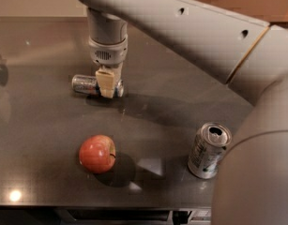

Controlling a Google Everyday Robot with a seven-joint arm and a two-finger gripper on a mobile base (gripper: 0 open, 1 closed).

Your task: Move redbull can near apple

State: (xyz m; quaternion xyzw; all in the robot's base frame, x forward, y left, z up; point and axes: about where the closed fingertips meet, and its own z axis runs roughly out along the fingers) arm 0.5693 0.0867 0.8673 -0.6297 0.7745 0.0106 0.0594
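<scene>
The redbull can (85, 84) is slim and silver and lies on its side on the dark table (40, 121), left of centre. My gripper (107, 85) comes straight down from above and sits on the can's right half, hiding that part. The red apple (97, 153) with yellowish patches rests near the front edge, well in front of the can and apart from it.
A wider silver can (209, 150) with green markings stands upright at the front right, its top opened. My large grey arm (195, 27) spans the upper right and my body fills the right edge. The table's front edge runs just below the apple.
</scene>
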